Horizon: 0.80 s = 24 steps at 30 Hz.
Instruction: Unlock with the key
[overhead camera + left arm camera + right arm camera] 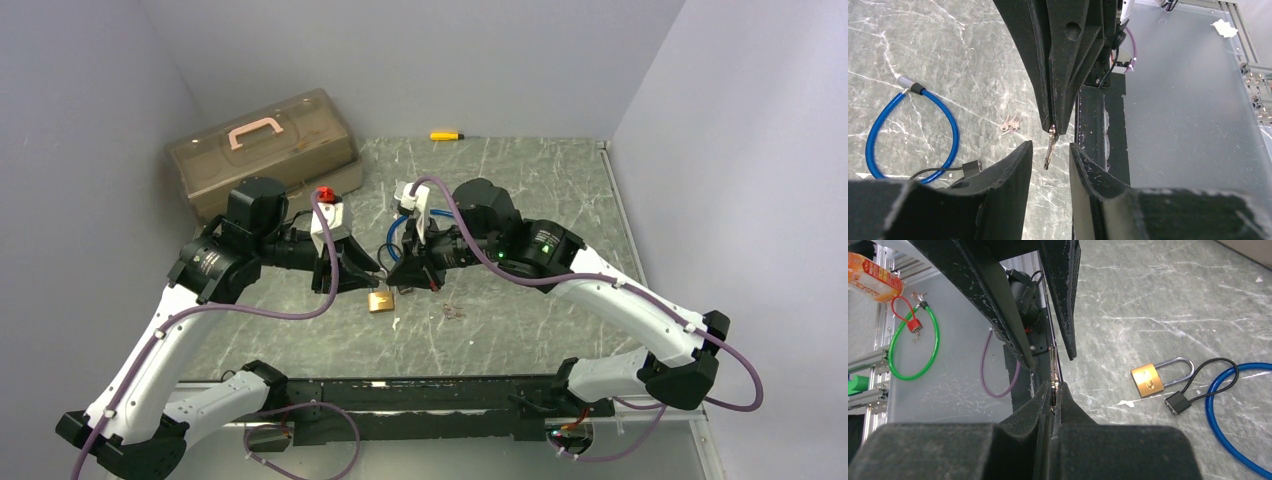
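Note:
A small silver key [1050, 146] is pinched by its head in my right gripper [1053, 386], which is shut on it and holds it above the table. The key's blade points at my left gripper [1050, 152]. That gripper is open, its two fingers [1015, 167] standing either side of the blade with a gap on both sides. The brass padlock [1148, 380] with its steel shackle closed lies flat on the marble top, just below both grippers in the top view [380, 300], with neither gripper touching it.
A blue cable loop [908, 130] with a black end piece [1177, 403] lies beside the padlock. A bunch of spare keys [452, 310] lies near it. At the back stand a brown toolbox [265, 150] and a yellow screwdriver [445, 135]. A green cable lock [913, 340] lies off the table's near edge.

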Motion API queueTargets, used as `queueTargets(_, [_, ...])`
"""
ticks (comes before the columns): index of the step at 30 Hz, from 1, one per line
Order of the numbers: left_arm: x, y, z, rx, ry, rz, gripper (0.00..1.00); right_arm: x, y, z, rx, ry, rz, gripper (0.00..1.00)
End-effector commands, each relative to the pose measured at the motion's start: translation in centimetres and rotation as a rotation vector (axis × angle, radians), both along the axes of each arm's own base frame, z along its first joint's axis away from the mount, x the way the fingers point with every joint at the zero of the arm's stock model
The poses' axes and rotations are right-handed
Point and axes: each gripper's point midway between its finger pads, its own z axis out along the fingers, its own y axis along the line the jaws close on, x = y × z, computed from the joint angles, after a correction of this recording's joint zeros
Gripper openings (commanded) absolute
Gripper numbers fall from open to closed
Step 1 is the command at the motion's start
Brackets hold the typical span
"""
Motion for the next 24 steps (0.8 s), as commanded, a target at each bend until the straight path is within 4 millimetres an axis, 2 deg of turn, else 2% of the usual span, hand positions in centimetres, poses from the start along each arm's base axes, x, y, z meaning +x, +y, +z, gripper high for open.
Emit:
queueTargets(1, [-0.45, 0.12, 1.31, -0.022, -0.046, -0.010, 0.36, 0.37, 0.32, 2.35, 0.051, -0.062, -0.002, 0.00])
queueTargets(8, [-0.54, 0.16, 1.68, -0.030, -0.062, -0.010, 0.13, 0.33, 0.44, 2.20, 0.051, -0.058, 0.003, 0.00])
queueTargets(12, [-0.39, 0.20, 1.68, -0.028, -0.070, -0.002, 0.08, 0.25, 0.46, 1.88, 0.044, -0.052, 0.008, 0.00])
queueTargets(15, [-0.39, 0.20, 1.66, -0.030, -0.071, -0.001, 0.00, 0.23, 0.48, 1.94, 0.047, -0.050, 0.008, 0.00])
queueTargets(18, [-0.42, 0.22, 1.50, -0.029, -0.068, -0.001, 0.00, 0.22, 0.57, 1.97, 0.048, -0.051, 0.014, 0.00])
queueTargets(22, [-0.52, 0.31, 1.39, -0.024, -0.066, -0.001, 0.00, 0.30, 0.40, 1.99, 0.048, -0.058, 0.005, 0.22])
queueTargets(24, [-0.60, 0.36, 1.32, -0.021, -0.066, -0.002, 0.00, 0.58, 0.12, 2.18, 0.049, -0.073, -0.013, 0.39])
